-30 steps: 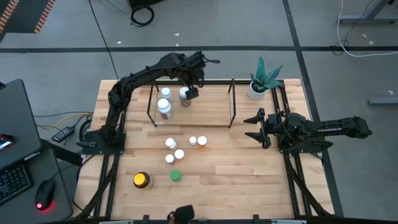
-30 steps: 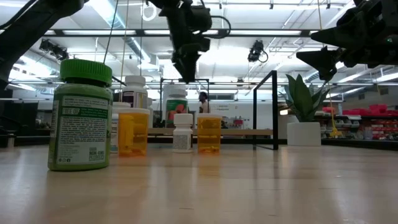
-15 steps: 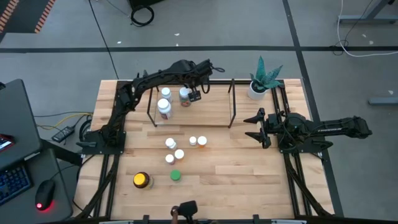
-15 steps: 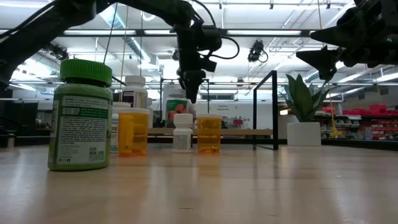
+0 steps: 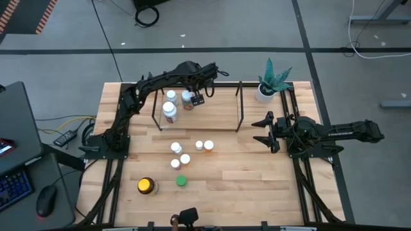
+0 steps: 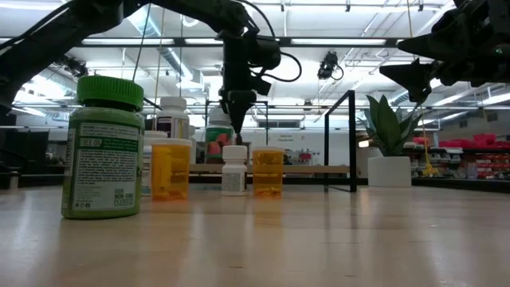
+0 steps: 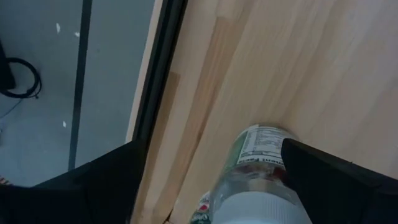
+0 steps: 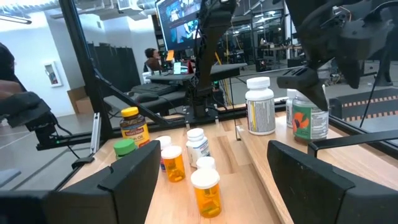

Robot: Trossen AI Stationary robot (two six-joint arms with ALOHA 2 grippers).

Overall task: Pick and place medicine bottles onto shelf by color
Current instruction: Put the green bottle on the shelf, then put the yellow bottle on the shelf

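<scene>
On the shelf (image 5: 218, 110) stands a green-labelled medicine bottle with a white cap (image 5: 187, 97), also in the left wrist view (image 7: 258, 180) and the low view (image 6: 218, 134). My left gripper (image 5: 192, 99) (image 6: 228, 112) points down over it. It is open, with one finger on each side of the bottle. Two white bottles (image 5: 169, 104) stand further left on the shelf. Several more bottles (image 5: 186, 154) stand on the table in front. My right gripper (image 5: 262, 130) waits open at the table's right. My left gripper comes at the green-labelled bottle from above, slanting down. The inner side of one finger (image 7: 311, 171) lies against the bottle's side (image 7: 273, 158) just below the cap. The other finger (image 7: 112, 180) stands well off it. The bottle's base rests on the shelf's wood.
A green-capped bottle (image 5: 182, 181) and an amber one (image 5: 146, 186) stand near the table's front edge. A potted plant (image 5: 270, 82) stands at the far right corner. The shelf's right half and the table's middle right hold nothing.
My left gripper has come down over the green-labelled bottle and tipped more steeply downward, staying open. The bottle has shifted a little toward the table's left on the shelf.
</scene>
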